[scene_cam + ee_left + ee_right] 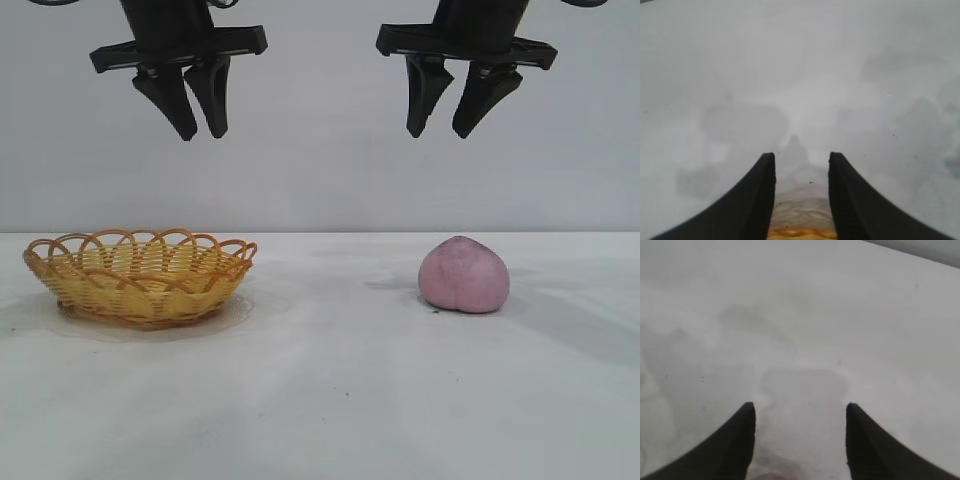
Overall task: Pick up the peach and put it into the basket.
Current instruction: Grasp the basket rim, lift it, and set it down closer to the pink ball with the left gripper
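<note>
Your right gripper [450, 132] hung high above the peach [464, 275], fingers spread and empty; your left gripper [202, 133], fingers narrowly parted, hung well left of it above the basket [140, 277]. An off-centre descent could have nudged that round peach into rolling away

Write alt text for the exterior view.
A pink peach sits right on a white table, apart from an empty yellow wicker basket at left. Above, the left gripper and right gripper hang open, holding nothing.
</note>
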